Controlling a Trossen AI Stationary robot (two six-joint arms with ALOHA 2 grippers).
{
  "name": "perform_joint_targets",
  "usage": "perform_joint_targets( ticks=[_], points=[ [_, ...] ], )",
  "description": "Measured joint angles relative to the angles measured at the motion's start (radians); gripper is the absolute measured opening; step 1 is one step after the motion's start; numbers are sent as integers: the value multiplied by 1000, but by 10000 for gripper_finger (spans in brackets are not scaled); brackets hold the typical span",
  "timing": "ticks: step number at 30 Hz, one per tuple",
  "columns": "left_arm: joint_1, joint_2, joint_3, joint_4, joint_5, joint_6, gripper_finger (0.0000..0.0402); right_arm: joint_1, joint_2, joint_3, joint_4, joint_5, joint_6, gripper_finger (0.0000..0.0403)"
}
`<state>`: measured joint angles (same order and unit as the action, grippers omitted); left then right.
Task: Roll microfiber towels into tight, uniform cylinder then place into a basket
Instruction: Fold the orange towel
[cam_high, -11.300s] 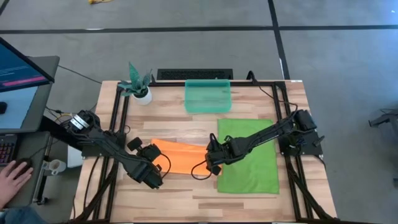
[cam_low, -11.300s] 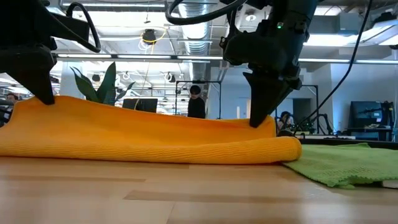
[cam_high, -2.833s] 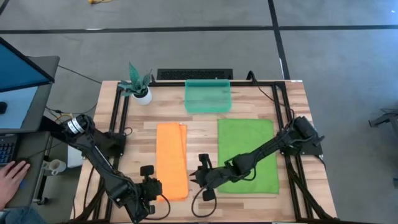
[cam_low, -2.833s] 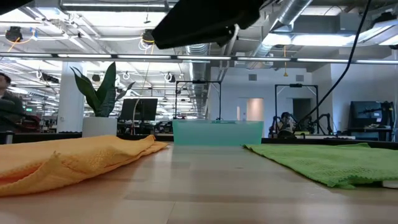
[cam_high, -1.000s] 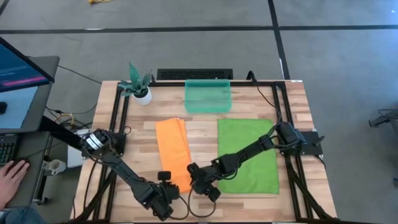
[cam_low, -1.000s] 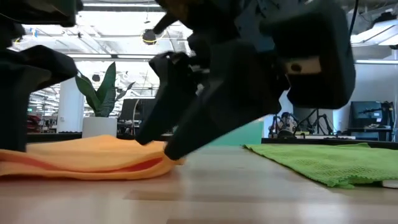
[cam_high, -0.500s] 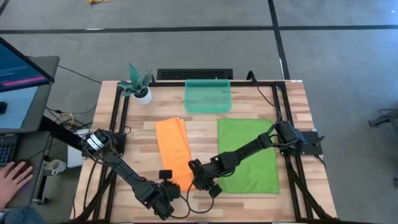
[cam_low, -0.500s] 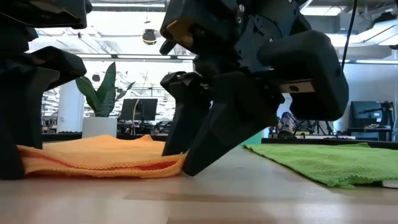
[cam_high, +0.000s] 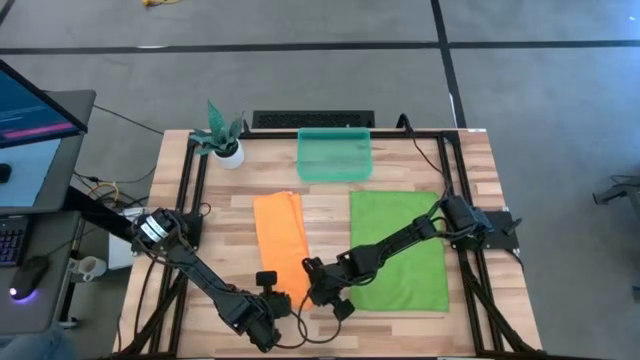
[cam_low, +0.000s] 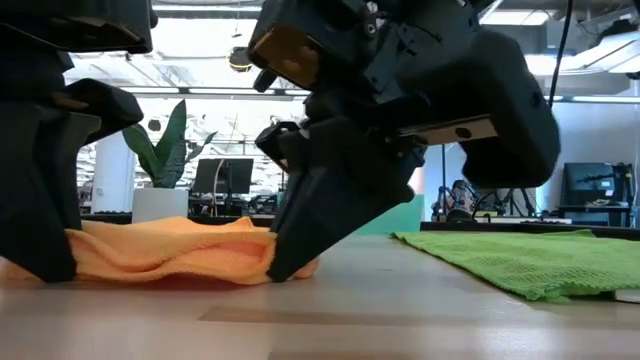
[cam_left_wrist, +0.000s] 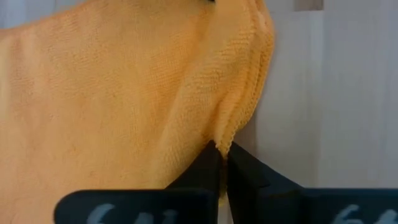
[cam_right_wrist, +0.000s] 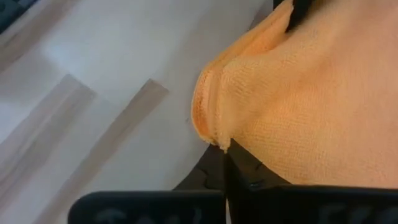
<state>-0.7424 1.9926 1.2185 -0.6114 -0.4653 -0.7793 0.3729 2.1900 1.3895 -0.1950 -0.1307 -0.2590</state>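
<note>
The orange towel (cam_high: 280, 240), folded into a narrow strip, lies on the table left of centre, its long axis running near to far. My left gripper (cam_high: 274, 299) and my right gripper (cam_high: 311, 291) stand at its near end, both shut on it. In the low view the left gripper (cam_low: 45, 262) and the right gripper (cam_low: 283, 265) flank the towel's puckered near end (cam_low: 170, 250). The green towel (cam_high: 398, 250) lies spread flat to the right. The teal basket (cam_high: 335, 155) stands at the far middle. My left gripper pinches the orange towel's near left corner (cam_left_wrist: 222, 138) between its two fingers, on an edge of several layers. The fingers slant down from the near side. The towel rests on the table. My right gripper pinches the towel's near right corner (cam_right_wrist: 213, 140) between its two fingers, slanting down from the near right. The cloth bulges slack just beyond the fingers and stays on the table.
A plant in a white pot (cam_high: 226, 143) stands at the far left corner. Black frame rails (cam_high: 190, 200) run along the table's left and right sides. Bare wood (cam_high: 330, 215) separates the two towels.
Both grippers have shut on the orange towel's near corners; the right one has also sunk slightly toward the table. The towel's near end has puckered up into a hump between them, while its far part stays flat.
</note>
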Motion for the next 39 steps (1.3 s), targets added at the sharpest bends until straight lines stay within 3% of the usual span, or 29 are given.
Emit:
perform_joint_targets(
  ticks=[7,17,21,26,39],
  points=[
    [-16,7,126,-174,-2,-29,3,25,-53,-7,-57,19,32,6],
    [-83,4,324,-313,-24,-60,2,113,-119,-3,-97,140,182,6],
    [-99,4,371,-348,-25,-69,1,152,-170,0,-108,152,230,3],
    [-118,2,387,-394,-32,-122,0,207,-210,46,-169,265,307,5],
    [-197,-2,515,-554,-56,-263,0,278,-212,163,-198,304,443,4]
  ],
)
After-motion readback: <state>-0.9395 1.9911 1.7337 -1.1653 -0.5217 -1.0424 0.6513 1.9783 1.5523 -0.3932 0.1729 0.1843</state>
